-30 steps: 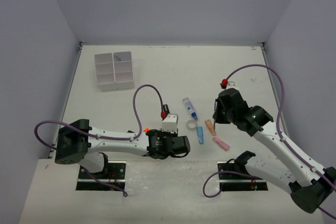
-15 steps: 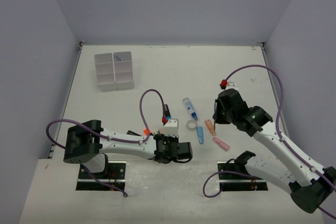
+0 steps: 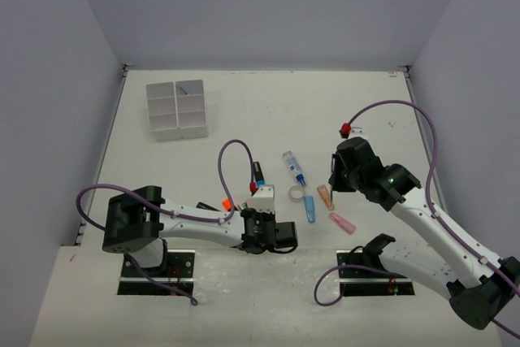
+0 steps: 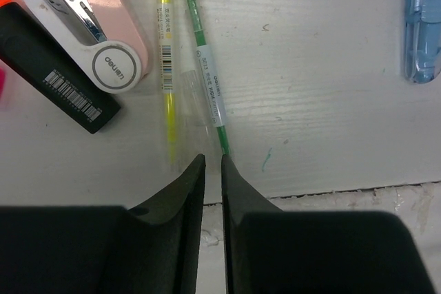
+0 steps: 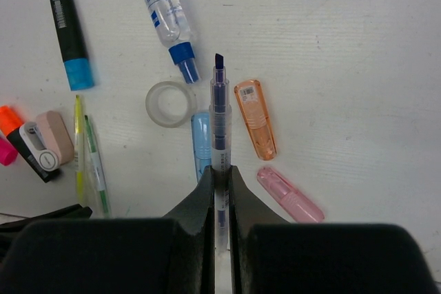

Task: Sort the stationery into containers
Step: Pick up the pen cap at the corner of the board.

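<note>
The divided white tray [image 3: 177, 110] stands at the back left. My right gripper [image 3: 335, 181] [image 5: 220, 170] is shut on a clear pen with a dark blue tip [image 5: 219, 111], held above the tape ring [image 5: 171, 103], blue-capped tube [image 5: 165, 12] and blue [image 5: 200, 139], orange [image 5: 255, 118] and pink [image 5: 289, 194] cases. My left gripper [image 3: 275, 232] [image 4: 212, 160] is low at the table's near edge, jaws almost together and empty. The green pen [image 4: 207, 67] ends just beyond its tips, with the yellow pen [image 4: 167, 67] beside it.
A black highlighter [image 4: 55, 80] and a pink-and-white clip-like item [image 4: 96, 39] lie left of the pens. A black highlighter with a blue end [image 5: 69, 39] lies further back. The table's front edge [image 4: 310, 194] runs right under my left gripper.
My left arm has shifted slightly right and nearer the front edge, with its wrist turned. My right arm has stayed still with the pen.
</note>
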### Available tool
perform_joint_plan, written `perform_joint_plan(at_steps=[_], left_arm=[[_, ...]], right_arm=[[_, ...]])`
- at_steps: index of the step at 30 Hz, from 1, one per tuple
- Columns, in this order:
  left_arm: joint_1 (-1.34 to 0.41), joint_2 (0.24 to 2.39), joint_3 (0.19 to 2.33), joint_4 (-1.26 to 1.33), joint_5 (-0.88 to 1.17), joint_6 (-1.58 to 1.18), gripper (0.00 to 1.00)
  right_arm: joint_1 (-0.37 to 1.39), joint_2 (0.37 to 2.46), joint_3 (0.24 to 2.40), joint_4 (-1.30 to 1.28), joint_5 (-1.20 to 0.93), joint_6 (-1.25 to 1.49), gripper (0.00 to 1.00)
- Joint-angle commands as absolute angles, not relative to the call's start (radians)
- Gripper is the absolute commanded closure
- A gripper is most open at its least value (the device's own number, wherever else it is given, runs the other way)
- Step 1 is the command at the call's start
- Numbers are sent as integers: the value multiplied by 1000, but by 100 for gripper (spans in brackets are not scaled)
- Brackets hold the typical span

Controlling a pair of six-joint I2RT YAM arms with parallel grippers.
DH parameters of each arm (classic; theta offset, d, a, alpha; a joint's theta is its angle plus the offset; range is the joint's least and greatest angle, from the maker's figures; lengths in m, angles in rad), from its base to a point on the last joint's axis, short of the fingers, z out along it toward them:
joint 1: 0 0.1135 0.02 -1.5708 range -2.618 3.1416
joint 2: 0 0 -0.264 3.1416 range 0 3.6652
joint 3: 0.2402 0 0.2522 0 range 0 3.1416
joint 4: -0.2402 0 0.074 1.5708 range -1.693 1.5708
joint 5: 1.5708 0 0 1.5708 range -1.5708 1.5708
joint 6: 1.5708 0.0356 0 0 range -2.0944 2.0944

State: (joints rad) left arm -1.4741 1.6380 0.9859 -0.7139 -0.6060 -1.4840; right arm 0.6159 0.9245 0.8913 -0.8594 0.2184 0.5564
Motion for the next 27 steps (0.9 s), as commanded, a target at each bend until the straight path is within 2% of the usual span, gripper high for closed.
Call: perform_joint_plan(at_steps=[1, 27], left_arm=[[-1481, 1654, 990, -733, -654, -1540, 84], [-1485, 1721, 983, -690, -641, -1539, 86]], right_arm=[[615, 925, 881, -829, 213, 545, 100], [617, 921, 869, -813, 185, 533, 100]])
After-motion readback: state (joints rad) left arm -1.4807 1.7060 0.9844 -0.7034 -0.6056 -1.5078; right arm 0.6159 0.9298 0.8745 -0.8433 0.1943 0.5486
